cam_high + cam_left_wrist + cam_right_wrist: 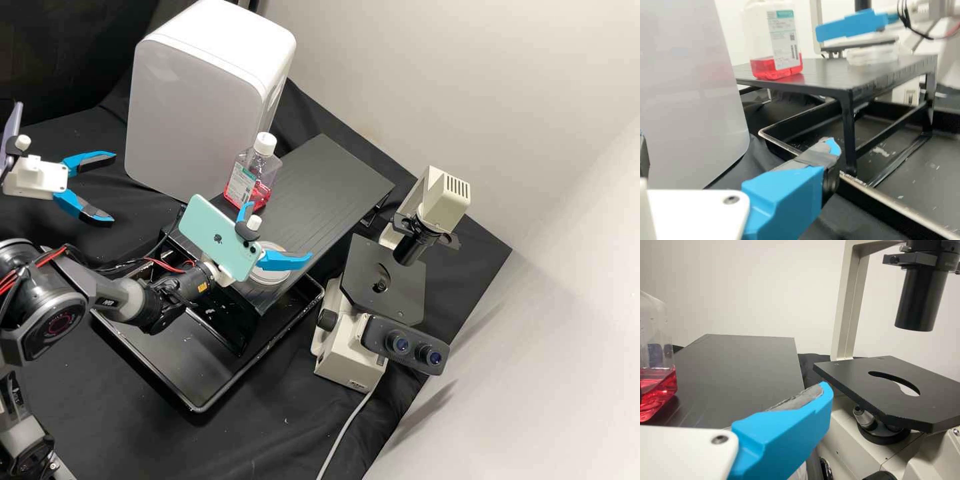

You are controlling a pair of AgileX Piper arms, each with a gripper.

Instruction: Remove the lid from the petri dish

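We count one petri dish (275, 275). It is a round, clear, shallow piece with no long axis, and it lies flat with its broad face up. It sits on the near corner of the single raised black platform (333, 187), which stands in one black tray (200, 393).

From the dish in the high view:
- The one flask (250, 175), with red liquid and a white cap, stands upright at 12 o'clock on the same platform.
- The one white box (200, 100) is at 11 o'clock.
- The one microscope (393, 293) is at 3 o'clock, beside the tray.

There are two grippers. The right gripper (280, 257) is at the dish, and one blue finger (288, 259) lies level across the top of it. The second finger is also in view; this gripper is spread wide and has hold of nothing. The first finger hides the lid's edge, so the lid may be seated or slightly raised; we cannot make it out apart from the base.

The left gripper (110, 188) hangs well apart at 10 o'clock, over the black cloth. Its two fingers are spread wide with nothing between them.
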